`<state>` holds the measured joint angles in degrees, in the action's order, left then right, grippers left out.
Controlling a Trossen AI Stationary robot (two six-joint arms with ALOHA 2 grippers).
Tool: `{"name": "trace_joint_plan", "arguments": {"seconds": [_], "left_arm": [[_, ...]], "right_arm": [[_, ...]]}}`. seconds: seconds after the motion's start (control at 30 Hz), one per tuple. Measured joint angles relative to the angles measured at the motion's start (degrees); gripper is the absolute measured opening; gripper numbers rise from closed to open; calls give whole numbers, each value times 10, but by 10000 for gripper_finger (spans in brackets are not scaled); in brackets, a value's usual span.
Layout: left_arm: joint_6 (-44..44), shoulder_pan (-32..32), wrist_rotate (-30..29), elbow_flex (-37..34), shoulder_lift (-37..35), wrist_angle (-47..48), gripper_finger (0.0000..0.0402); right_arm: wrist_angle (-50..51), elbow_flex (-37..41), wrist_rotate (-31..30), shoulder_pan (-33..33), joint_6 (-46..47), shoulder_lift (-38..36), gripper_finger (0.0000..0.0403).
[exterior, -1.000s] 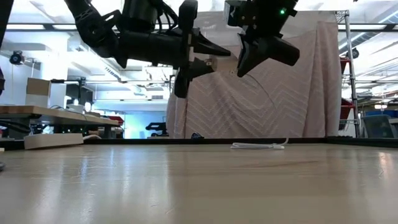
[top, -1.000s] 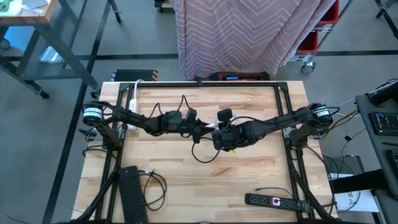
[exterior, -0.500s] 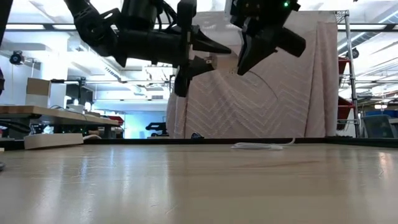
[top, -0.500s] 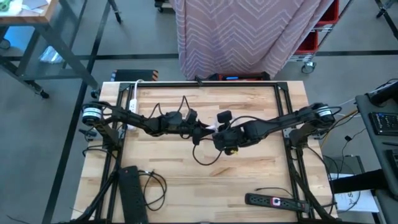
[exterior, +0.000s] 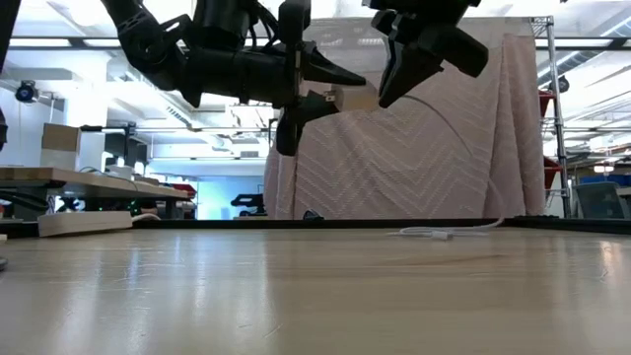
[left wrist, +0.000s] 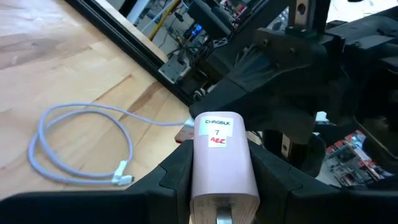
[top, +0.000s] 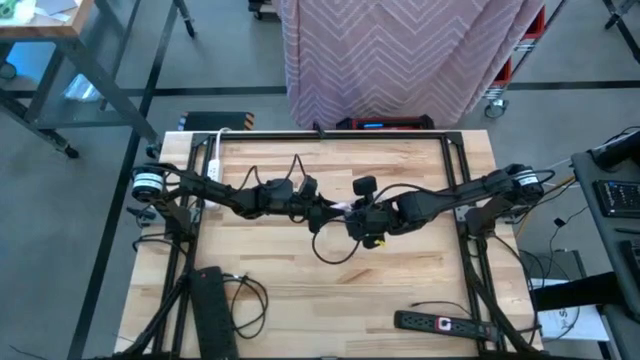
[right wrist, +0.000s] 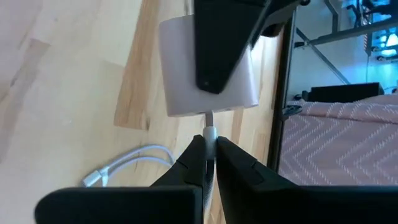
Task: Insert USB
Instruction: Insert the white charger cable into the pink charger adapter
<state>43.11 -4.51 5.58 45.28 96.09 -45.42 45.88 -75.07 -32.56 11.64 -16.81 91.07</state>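
A white charger block (left wrist: 221, 158) labelled CHRGBLK is held by my left gripper (top: 326, 208) above the table's middle. My right gripper (top: 354, 214) faces it from the right, shut on the plug (right wrist: 210, 134) of a white USB cable. The plug's metal tip (right wrist: 209, 116) meets the charger's (right wrist: 208, 68) end face. In the low view the charger (exterior: 352, 99) hangs high between the left gripper (exterior: 314, 91) and the right gripper (exterior: 392, 87). The cable's slack (left wrist: 81, 143) lies looped on the wood, with its far end (exterior: 446, 234) on the table. My left gripper pinches the charger block's two long sides (left wrist: 198, 168) between its fingers (left wrist: 171, 177), coming level from the table's left. The block is lifted clear and lies level, its port end toward the right arm. My right gripper pinches the cable's plug (right wrist: 210, 138) between its fingertips (right wrist: 194, 158), slanting down from the table's right and along the plug. The plug is lifted clear, and the cable trails slack down to the table.
A black power strip (top: 208, 310) lies at the near left and another (top: 440, 322) at the near right. A white power strip (top: 213, 160) sits at the far left. Black frame rails (top: 330, 133) border the table. Bare wood (top: 400, 270) lies below the grippers.
My right gripper has risen a little and tipped while staying shut on the plug. The cable's loose end has slid along the table toward the right. The left gripper and charger have kept still.
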Motion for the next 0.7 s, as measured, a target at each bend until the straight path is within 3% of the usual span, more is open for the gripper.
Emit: {"name": "trace_joint_plan", "arguments": {"seconds": [0.13,0.3,0.57,0.7], "left_arm": [[-4,-1,20,0,-11,-12,103],[-21,0,106,-1,-33,-15,102],[-76,1,200,-13,-56,-8,102],[-96,1,205,-12,-54,29,102]], "right_arm": [[19,0,3,1,3,-2,8],[10,16,2,9,4,-28,8],[-204,134,27,48,-40,-134,1],[-260,165,31,72,-58,-146,1]]}}
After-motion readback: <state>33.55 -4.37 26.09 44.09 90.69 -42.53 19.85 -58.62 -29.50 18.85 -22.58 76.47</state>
